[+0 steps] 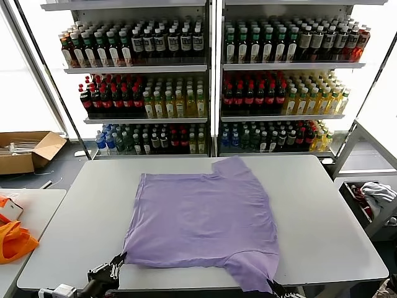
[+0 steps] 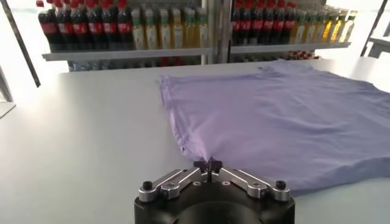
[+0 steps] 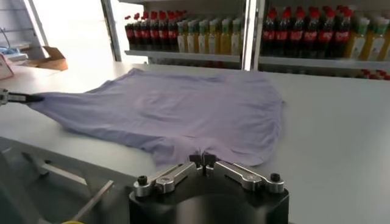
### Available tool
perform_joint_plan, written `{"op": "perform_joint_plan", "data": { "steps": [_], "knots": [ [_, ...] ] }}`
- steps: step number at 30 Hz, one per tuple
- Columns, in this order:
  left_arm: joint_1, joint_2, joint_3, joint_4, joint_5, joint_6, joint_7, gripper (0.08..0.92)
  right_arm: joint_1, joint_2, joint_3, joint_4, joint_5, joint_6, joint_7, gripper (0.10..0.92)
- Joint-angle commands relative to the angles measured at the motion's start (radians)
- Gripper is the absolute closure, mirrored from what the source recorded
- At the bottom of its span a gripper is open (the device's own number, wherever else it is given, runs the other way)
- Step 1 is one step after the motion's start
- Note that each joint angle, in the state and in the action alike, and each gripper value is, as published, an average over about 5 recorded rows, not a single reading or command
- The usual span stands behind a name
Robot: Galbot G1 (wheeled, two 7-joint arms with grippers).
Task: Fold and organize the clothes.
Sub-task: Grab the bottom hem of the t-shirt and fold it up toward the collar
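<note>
Wrist views: each gripper (image 2: 209, 163) clamping T-shirt (image 2: 274, 115)

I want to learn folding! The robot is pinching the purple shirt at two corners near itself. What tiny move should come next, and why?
Probably lift both corners slightly. The left end effector and right end effector are each shut on the near edge of the T-shirt, which lies spread flat on the table; raising that edge would start a fold toward the far side.

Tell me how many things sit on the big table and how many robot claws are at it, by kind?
Lavender T-shirt: 1
Grippers: 2, the left gripper and the right gripper, each shut on the shirt's near edge
Total: 3
</note>
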Motion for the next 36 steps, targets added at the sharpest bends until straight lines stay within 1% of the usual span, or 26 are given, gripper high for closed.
{"op": "perform_joint_plan", "data": {
  "steps": [1,9,16,21,26,33,35,36],
  "knots": [
    [-0.046,0.049,-0.021,-0.053,-0.021,0.051,0.017,0.911,0.11,0.0,0.002,0.013,0.105,0.026,0.051,0.919],
    [-0.26,0.16,0.017,0.018,-0.111,0.078,0.016,0.911,0.417,-0.071,-0.08,-0.07,0.203,-0.03,0.193,0.919],
    [-0.434,0.204,0.086,0.129,-0.199,0.107,0.01,0.911,0.594,-0.121,-0.152,-0.194,0.245,-0.033,0.251,0.919],
    [-0.546,0.209,0.153,0.213,-0.236,0.128,0.002,0.911,0.737,-0.161,-0.235,-0.299,0.266,-0.043,0.297,0.919],
    [-0.644,0.197,0.221,0.293,-0.242,0.134,-0.009,0.911,0.865,-0.184,-0.321,-0.424,0.262,-0.049,0.318,0.919],
    [-0.711,0.174,0.28,0.366,-0.243,0.131,-0.026,0.909,1.021,-0.178,-0.462,-0.606,0.245,-0.075,0.312,0.916],
    [-0.721,0.166,0.289,0.379,-0.242,0.136,-0.032,0.889,1.06,-0.172,-0.494,-0.637,0.236,-0.092,0.308,0.902],
    [-0.722,0.162,0.291,0.381,-0.241,0.14,-0.034,0.871,1.074,-0.17,-0.504,-0.645,0.233,-0.099,0.307,0.882]
  ]
}}
